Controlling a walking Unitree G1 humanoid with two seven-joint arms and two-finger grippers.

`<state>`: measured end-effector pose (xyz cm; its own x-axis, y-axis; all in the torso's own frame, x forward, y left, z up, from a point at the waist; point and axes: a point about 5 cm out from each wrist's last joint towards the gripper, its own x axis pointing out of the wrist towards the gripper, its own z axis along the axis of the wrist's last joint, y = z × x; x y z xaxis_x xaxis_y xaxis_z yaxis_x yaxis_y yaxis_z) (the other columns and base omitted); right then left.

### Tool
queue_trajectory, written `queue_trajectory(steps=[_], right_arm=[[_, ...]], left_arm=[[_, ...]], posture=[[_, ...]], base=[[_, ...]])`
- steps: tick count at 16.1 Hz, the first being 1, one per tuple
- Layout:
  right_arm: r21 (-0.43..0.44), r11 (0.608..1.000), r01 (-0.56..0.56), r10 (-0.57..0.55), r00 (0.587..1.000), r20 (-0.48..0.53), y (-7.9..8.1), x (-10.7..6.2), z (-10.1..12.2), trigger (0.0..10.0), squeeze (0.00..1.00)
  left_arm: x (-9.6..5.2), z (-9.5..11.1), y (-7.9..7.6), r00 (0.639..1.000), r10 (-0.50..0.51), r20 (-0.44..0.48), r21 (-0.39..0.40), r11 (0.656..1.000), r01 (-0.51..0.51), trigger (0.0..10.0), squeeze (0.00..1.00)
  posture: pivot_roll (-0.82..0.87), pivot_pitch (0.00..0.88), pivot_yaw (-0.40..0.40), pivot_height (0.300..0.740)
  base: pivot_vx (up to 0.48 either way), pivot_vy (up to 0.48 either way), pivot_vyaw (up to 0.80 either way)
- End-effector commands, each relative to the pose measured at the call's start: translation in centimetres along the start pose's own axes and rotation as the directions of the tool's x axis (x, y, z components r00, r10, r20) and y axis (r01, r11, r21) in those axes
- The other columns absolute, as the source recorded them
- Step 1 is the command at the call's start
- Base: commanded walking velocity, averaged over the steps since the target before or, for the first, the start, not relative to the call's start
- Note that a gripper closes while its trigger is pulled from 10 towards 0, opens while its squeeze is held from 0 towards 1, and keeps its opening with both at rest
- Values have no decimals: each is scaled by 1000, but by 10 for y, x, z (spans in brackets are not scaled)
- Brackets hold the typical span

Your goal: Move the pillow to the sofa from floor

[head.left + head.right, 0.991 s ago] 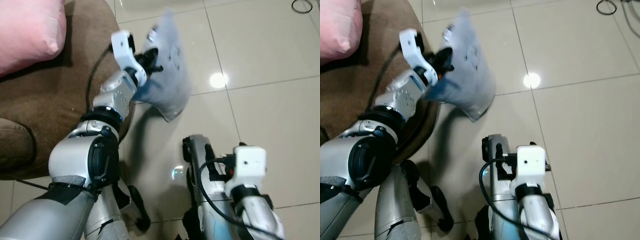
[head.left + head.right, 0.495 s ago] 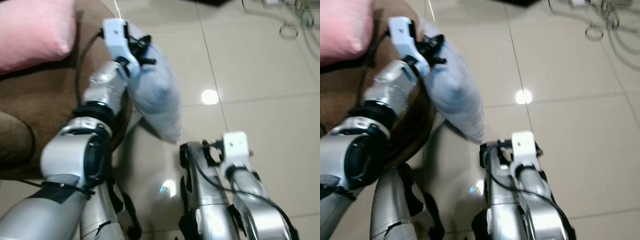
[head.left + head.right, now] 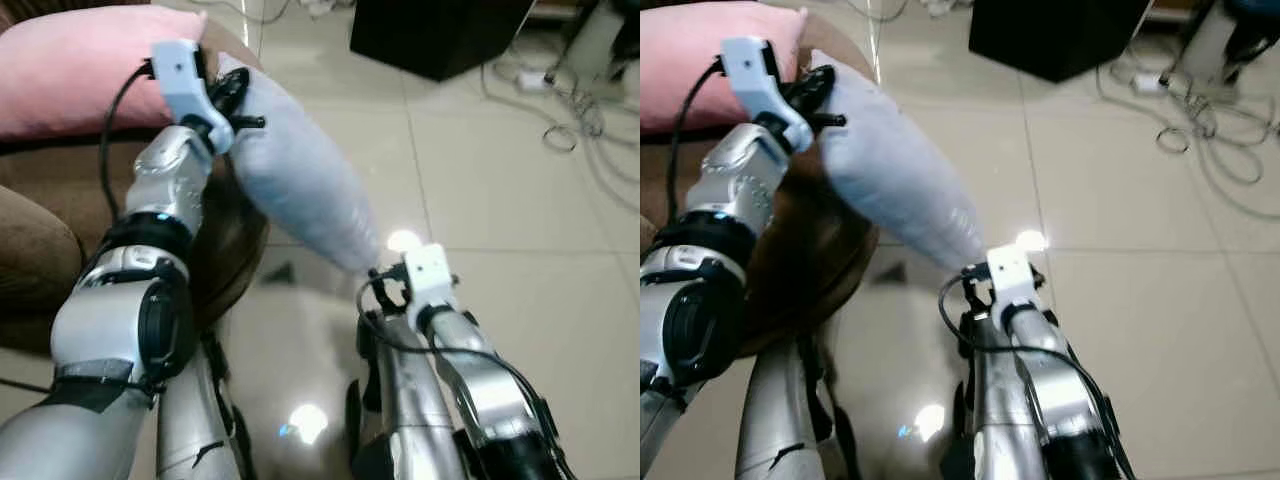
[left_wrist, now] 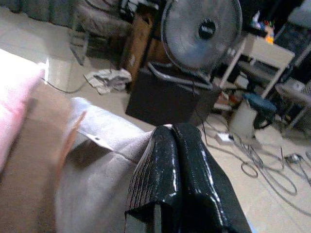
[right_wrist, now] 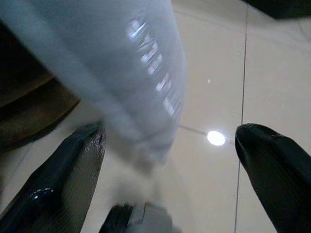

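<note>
Your grey pillow (image 3: pixel 300 190) is up in the air, off the floor; it hangs at a slant, with its top corner by the edge of the brown sofa (image 3: pixel 60 210) and its low end pointing down toward the tiles; you can see a small white tag (image 4: pixel 99 141) sewn on it near the top. Your left gripper (image 3: pixel 232 100) is clamped tight on that top corner, with its two black fingers (image 4: pixel 170 170) pressed together on the cloth; it is raised high, just beside the sofa's rounded front. Your right gripper (image 5: pixel 170 160) is lower down, with its fingers spread wide apart and nothing between them; the low end of the pillow hangs just above it, close but not touching as far as you can tell. A pink pillow (image 3: pixel 80 65) already lies on the sofa seat, behind the left gripper. The floor (image 3: pixel 520 330) is shiny pale tile with a bright lamp spot on it; further off you can see a black box (image 3: pixel 430 35), a tangle of cables (image 3: pixel 570 110) on the tiles and a round fan (image 4: pixel 201 34) standing on top of the box.
</note>
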<state>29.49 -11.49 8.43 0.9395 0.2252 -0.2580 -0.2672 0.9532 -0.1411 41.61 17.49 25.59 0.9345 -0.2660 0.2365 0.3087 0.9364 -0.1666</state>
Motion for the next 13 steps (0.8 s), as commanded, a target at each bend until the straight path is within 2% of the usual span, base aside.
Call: queue_trajectory(steps=[1, 4, 6, 8, 9, 11, 13], right_arm=[[5, 1000, -23, 23, 1000, 11, 0, 2, -3, 10000, 365], [11, 998, -61, 61, 998, 29, 4, 8, -3, 10000, 380], [16, 998, -58, 58, 998, 38, 6, 11, -6, 10000, 380], [17, 998, -52, 51, 997, 56, 5, 12, -3, 10000, 388], [11, 999, -40, 38, 993, 113, 0, 11, 8, 10000, 376], [7, 999, -36, 33, 973, 227, -11, 0, 35, 10000, 380], [-8, 998, -57, 57, 967, 249, -12, -13, 39, 10000, 392]], left_arm=[[0, 20, 4, 995, 10, 95, 29, 1000, -12, 0, 0], [-5, 10, 8, 997, 32, 68, 40, 999, -34, 0, 0], [-7, -6, -1, 1000, 3, 27, 65, 998, -4, 0, 0], [-7, -11, -7, 1000, -26, 9, 74, 997, 25, 0, 0], [-7, -17, -10, 999, -35, -7, 78, 996, 36, 0, 0], [-15, -34, -6, 998, -8, -67, 96, 995, 14, 0, 0], [-27, -54, 0, 991, 23, -134, 104, 995, -9, 0, 0]], posture=[[-21, 100, -94, 527], [-5, 95, -100, 552], [-3, 92, -96, 577], [-5, 92, -92, 592], [-7, 93, -89, 602], [-14, 93, -83, 622], [-33, 100, -80, 647]], base=[[0, 0, 0], [0, 0, 0], [0, 0, 0], [0, 0, 0], [0, 0, 0], [0, 0, 0], [0, 0, 0]])
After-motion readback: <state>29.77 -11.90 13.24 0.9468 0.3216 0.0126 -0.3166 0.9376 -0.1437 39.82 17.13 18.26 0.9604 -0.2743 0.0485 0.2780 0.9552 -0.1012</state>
